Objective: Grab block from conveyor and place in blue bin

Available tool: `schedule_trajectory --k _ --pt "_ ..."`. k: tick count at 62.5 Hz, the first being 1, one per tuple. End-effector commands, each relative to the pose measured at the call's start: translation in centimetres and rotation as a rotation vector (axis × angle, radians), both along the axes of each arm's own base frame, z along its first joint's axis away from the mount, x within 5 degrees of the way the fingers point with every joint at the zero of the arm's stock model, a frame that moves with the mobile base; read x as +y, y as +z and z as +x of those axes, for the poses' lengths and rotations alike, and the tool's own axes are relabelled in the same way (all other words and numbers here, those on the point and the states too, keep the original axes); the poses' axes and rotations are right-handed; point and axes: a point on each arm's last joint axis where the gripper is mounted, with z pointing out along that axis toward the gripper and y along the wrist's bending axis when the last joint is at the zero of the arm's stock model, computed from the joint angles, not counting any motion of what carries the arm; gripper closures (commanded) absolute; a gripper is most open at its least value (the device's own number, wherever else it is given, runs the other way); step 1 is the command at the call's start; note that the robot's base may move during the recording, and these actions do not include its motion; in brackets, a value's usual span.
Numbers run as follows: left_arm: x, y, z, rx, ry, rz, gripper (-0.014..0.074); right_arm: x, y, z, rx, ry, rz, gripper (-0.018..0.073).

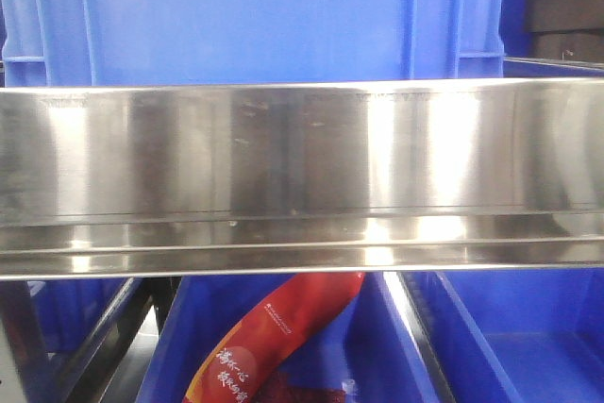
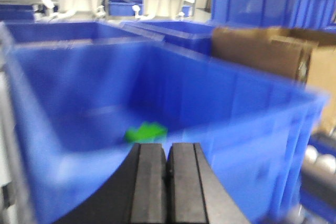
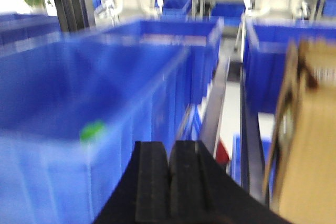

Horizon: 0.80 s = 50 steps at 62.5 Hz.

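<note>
A green block [image 2: 145,131] lies on the floor of a large blue bin [image 2: 47,129] in the left wrist view, just beyond my left gripper [image 2: 167,153], which is shut and empty. In the right wrist view the same green block [image 3: 92,130] shows inside a blue bin [image 3: 63,182] to the left of my right gripper [image 3: 169,150], which is shut and empty. Both wrist views are blurred. The conveyor belt is out of view; the front view shows only a steel side rail [image 1: 302,176]. No gripper shows in the front view.
More blue bins [image 1: 255,16] stand behind the rail and below it [image 1: 510,337], one holding a red packet [image 1: 274,337]. Cardboard boxes stand at the right [image 2: 273,56] and also in the right wrist view [image 3: 307,129]. Metal frame rails [image 3: 215,108] run between bins.
</note>
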Motion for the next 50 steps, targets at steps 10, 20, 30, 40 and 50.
schedule_trajectory --k 10,20,30,40,50 --pt "2.7 -5.0 -4.3 -0.078 0.041 -0.046 0.0708 -1.3 -5.0 -3.4 -0.082 -0.010 0.018 0.0727" --pt "3.8 -6.8 -6.4 -0.135 0.041 -0.078 0.0708 -1.7 -5.9 -4.9 -0.114 -0.010 0.029 0.0727" --pt "4.5 -7.0 -7.9 -0.208 0.041 -0.118 0.0708 -1.9 -5.6 -5.4 -0.145 -0.011 0.039 0.0727" --pt "5.1 -6.6 -8.8 -0.269 0.045 -0.152 0.0708 -1.9 -5.6 -5.4 -0.145 -0.011 0.039 0.0727" --pt "5.2 -6.5 -9.0 -0.287 0.048 -0.163 0.0708 -1.9 -5.6 -5.4 -0.145 -0.011 0.039 0.0727"
